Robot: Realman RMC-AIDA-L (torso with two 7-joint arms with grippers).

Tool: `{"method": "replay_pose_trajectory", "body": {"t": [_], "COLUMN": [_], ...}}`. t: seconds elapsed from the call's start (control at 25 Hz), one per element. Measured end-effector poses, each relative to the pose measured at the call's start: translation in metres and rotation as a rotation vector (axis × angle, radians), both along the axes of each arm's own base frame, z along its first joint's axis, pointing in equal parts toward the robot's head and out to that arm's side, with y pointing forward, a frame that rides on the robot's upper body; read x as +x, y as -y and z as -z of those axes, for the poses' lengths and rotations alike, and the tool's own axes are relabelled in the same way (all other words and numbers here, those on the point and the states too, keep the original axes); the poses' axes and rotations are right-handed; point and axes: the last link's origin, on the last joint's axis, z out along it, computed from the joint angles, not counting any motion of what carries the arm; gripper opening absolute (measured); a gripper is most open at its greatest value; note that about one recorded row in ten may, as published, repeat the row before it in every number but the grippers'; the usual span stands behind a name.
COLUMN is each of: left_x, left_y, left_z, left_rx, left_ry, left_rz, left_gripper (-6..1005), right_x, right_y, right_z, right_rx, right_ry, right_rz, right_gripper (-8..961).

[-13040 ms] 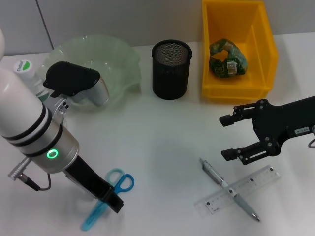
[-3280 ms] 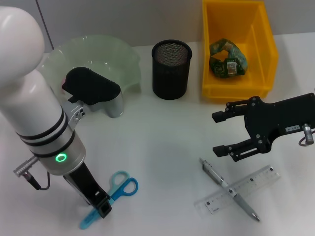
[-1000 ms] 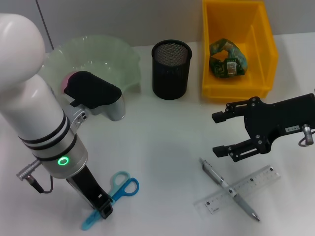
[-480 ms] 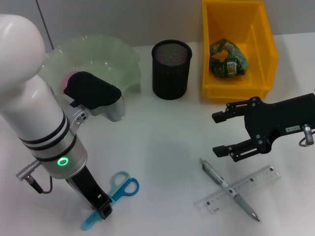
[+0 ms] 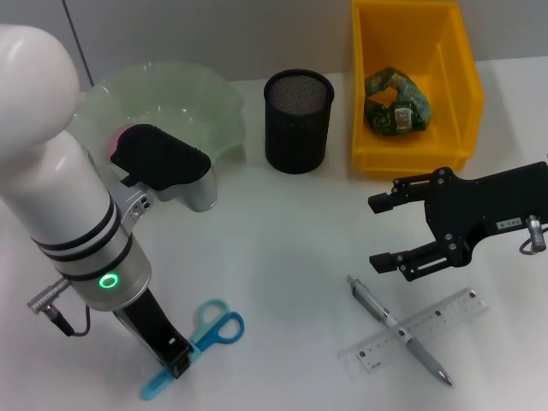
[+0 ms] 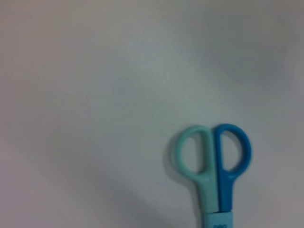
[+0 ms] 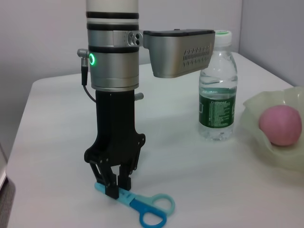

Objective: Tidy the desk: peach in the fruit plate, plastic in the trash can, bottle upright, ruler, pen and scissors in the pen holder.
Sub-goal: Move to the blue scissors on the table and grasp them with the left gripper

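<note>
My left gripper (image 5: pixel 176 366) is low at the front left of the table, its fingers closed around the pale-blue blade end of the blue scissors (image 5: pixel 211 331). The right wrist view shows this grip (image 7: pixel 115 189) with the scissors (image 7: pixel 148 209) lying on the table. The scissors' handles (image 6: pixel 213 156) show in the lower right of the left wrist view. My right gripper (image 5: pixel 377 233) is open and empty above the table, beside the pen (image 5: pixel 399 331) that lies crossed over the clear ruler (image 5: pixel 428 330). The peach (image 7: pixel 283 124) lies in the green fruit plate (image 5: pixel 184 98). The bottle (image 7: pixel 217 92) stands upright.
The black mesh pen holder (image 5: pixel 297 120) stands at the back centre. The yellow bin (image 5: pixel 454 81) at the back right holds crumpled green plastic (image 5: pixel 394 103). My left arm's body hides the bottle in the head view.
The scissors' handles have shifted slightly toward the front right as my left gripper's fingers settled on the blade end. My right arm has not moved.
</note>
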Motion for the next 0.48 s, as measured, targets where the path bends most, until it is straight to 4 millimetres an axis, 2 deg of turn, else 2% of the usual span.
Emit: {"method": "replay_pose_trajectory", "body": {"t": [0.48], "left_x": [0.0023], "left_y": [-0.0021], "left_z": [-0.0025], "left_rx": [0.005], "left_ry": [0.01], "left_rz": [0.0], "left_gripper": [174], "right_x": [-0.0007], "right_y": [0.0], "right_z": [-0.0001], "right_rx": [-0.001], "right_ry": [-0.003], "right_rz": [-0.002], "right_gripper": [827]}}
